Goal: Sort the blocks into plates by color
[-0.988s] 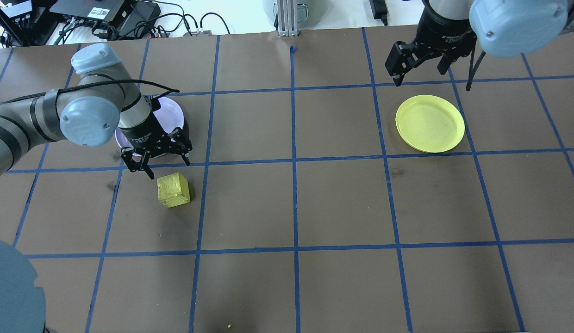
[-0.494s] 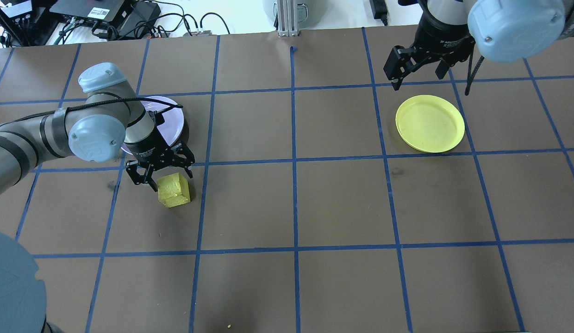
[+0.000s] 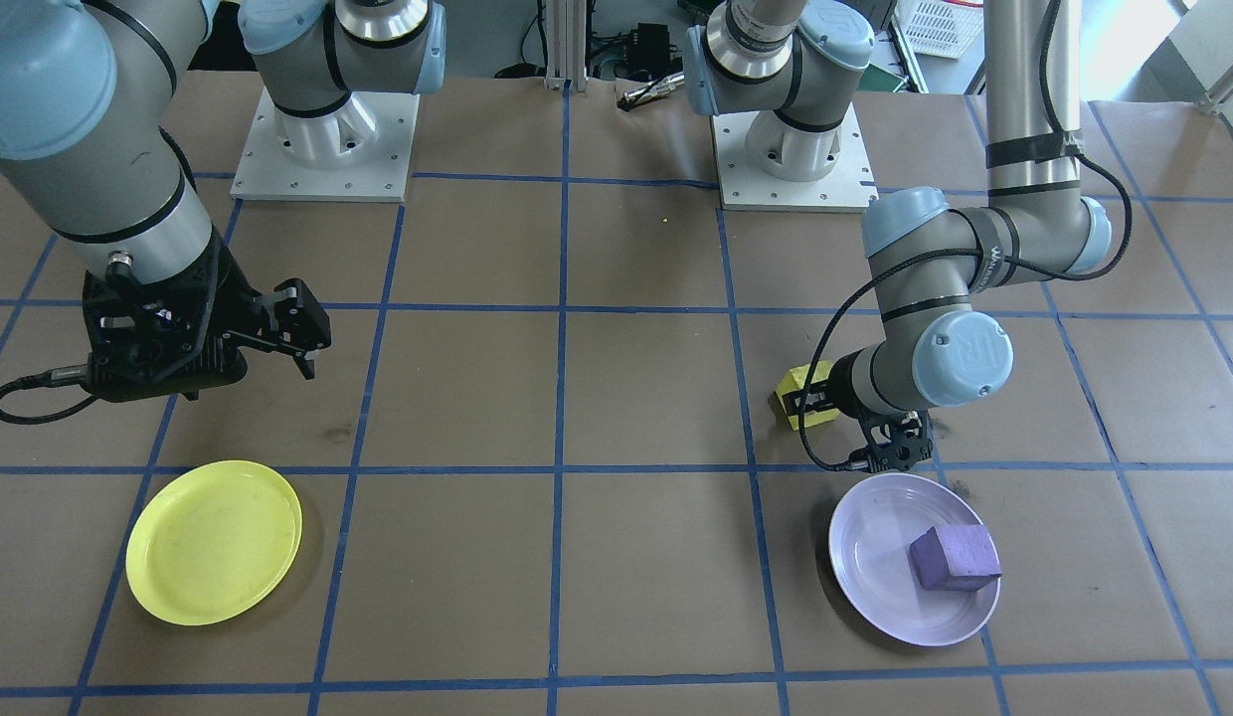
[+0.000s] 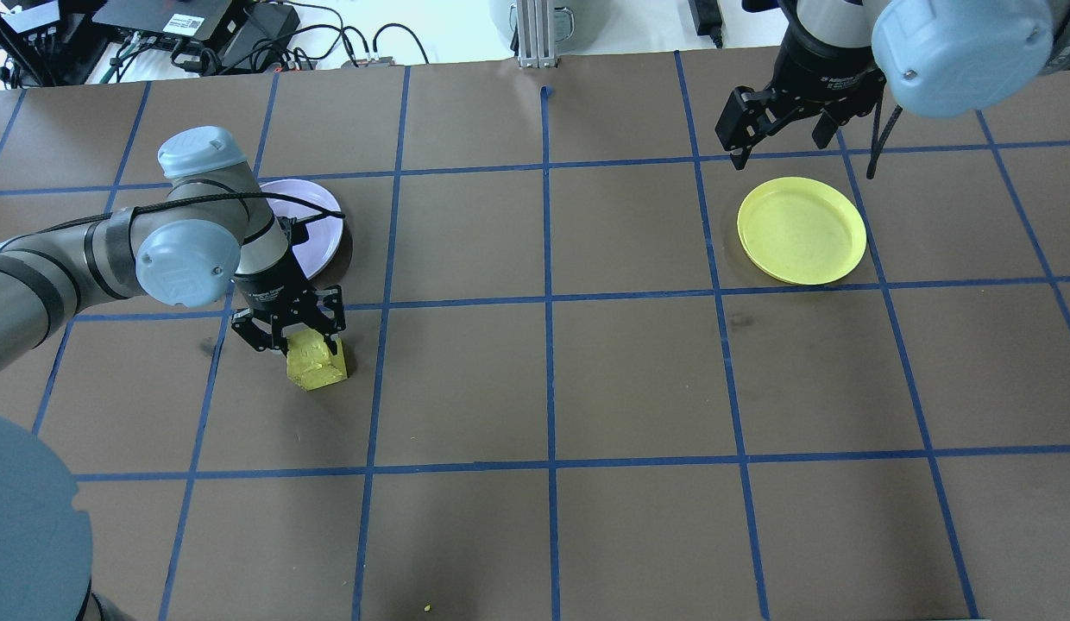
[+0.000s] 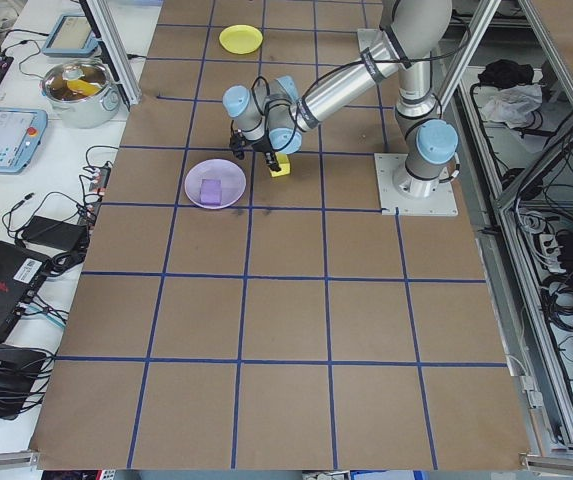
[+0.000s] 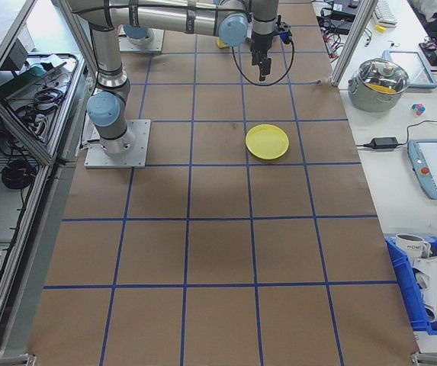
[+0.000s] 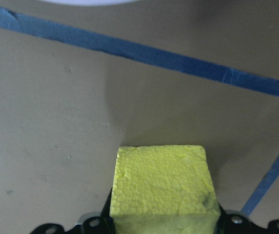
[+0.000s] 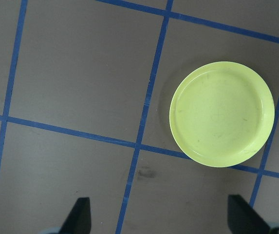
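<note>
- While the left pincer (image 4: pixel 303 338) sits low at the yellow block (image 4: pixel 315 362), its jaws are closed w/ one finger on either side of the block's upper part, gripping it.
- Left wrist view: yellow block fills the lower centre, between the black finger bases; it rests on the brown desk (image 4: pixel 638 379), blue tape line (image 7: pixel 144 53) just beyond it.
- Yellow block lies in the robot's left half of the desk, just beside the lavender plate (image 3: pixel 875 557), on the robot's side of it, not touching.
- Purple block (image 3: pixel 954 558) lies inside the lavender plate, toward the rim on the desk's left-end side, flat on the plate floor.
- Lavender plate is partly hidden by the left arm (image 4: pixel 112 250) in the overhead view; only its right part shows there.
- Right pincer (image 4: pixel 781 121) hangs above the desk w/ jaws wide apart, nothing between them.
- Yellow plate (image 4: pixel 802 229) lies in the right half of the desk, toward the far edge from the robot, w/ nothing in it; right pincer is just beyond its far rim in the overhead view, apart from it.
- Right wrist view: yellow plate at upper right, both fingertips (image 8: pixel 81 214) at the bottom edge, well apart.
- Desk is brown, gridded w/ blue tape.
</note>
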